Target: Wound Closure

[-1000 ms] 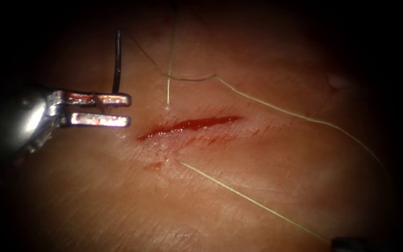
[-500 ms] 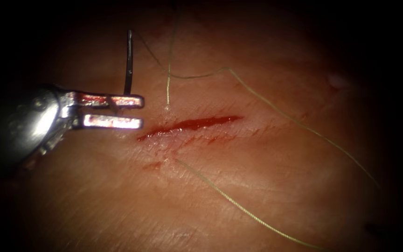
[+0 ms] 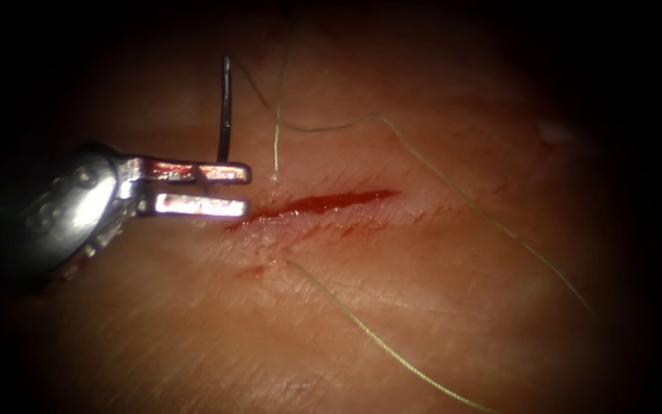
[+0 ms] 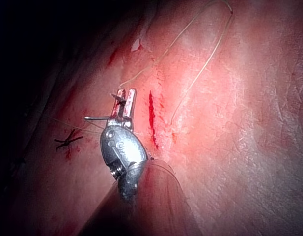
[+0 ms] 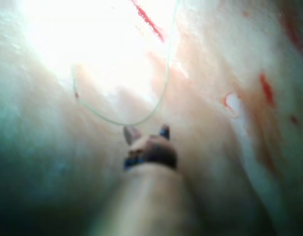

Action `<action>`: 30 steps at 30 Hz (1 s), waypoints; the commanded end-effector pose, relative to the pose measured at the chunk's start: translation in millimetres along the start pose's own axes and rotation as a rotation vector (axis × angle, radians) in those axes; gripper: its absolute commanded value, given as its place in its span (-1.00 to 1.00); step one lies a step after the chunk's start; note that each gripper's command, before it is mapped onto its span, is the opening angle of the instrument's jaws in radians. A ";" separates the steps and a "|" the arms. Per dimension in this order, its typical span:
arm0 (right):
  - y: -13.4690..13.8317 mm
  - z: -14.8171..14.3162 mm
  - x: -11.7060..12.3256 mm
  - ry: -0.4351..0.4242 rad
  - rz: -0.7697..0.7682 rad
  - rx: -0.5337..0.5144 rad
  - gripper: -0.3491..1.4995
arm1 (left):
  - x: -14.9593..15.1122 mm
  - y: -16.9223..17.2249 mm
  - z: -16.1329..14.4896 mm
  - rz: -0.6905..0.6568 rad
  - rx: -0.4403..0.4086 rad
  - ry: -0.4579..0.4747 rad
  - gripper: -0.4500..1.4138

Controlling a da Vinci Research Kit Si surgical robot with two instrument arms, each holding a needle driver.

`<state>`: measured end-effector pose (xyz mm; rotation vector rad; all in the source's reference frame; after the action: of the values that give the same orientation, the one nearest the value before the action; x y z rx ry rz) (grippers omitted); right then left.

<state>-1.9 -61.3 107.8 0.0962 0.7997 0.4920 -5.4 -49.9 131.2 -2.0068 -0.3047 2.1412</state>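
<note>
The cut (image 3: 316, 205) lies across the middle of the tissue (image 3: 392, 307), filled with red fluid. My left tool (image 3: 247, 189) sits just left of the cut's left end, shut on the dark curved needle (image 3: 224, 115) low on its curve. The needle rises clear of the tissue. Thread (image 3: 453, 195) runs from the needle's upper end, above the cut and off to the right. Another strand (image 3: 276, 115) enters the tissue just above the cut, and a strand (image 3: 362, 326) leaves below it. My right tool (image 5: 147, 132) hangs open over the tissue, holding nothing, with a thread loop (image 5: 141, 120) just beyond it.
Red fluid smears (image 3: 254, 271) mark the tissue below the cut's left end. In the left wrist view, the left tool (image 4: 125, 92) holds the needle (image 4: 95, 118) beside the cut (image 4: 152, 118), and dark knotted thread ends (image 4: 68, 140) lie close by.
My left tool has carried the needle to the right, up to the cut's left end. The right tool's dark tip has left the endoscope's lower right edge, and the strand there now lies loose.
</note>
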 end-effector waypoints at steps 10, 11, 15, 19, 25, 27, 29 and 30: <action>-1.6 9.2 10.7 0.147 0.116 0.081 0.53 | -1.7 -0.5 0.7 0.012 -0.013 0.003 -1.00; -2.2 10.1 11.3 0.150 0.133 0.085 0.53 | -1.8 -0.5 0.6 0.012 -0.014 0.004 -1.00; -5.7 15.1 13.6 0.168 0.176 0.117 0.53 | -2.6 -0.5 0.3 0.019 -0.020 -0.004 -1.00; -7.2 18.2 14.4 0.144 0.204 0.126 0.53 | -2.9 -0.5 0.1 0.021 -0.026 -0.018 -1.00; -8.3 23.5 14.6 0.024 0.279 0.060 0.60 | -2.9 -0.5 -0.1 0.020 -0.028 -0.017 -1.00; -8.9 25.5 14.5 -0.035 0.276 0.049 0.60 | -2.9 -0.5 -0.1 0.020 -0.029 -0.017 -1.00; -9.5 27.8 14.0 -0.067 0.270 0.049 0.62 | -2.8 -0.5 0.0 0.021 -0.029 -0.017 -1.00; -9.8 28.4 13.8 -0.076 0.269 0.054 0.62 | -2.8 -0.4 0.0 0.021 -0.029 -0.017 -1.00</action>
<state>29.3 -61.0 115.6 0.2773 0.7183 0.7189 -4.8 -50.5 133.4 -2.0147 -0.3220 2.1788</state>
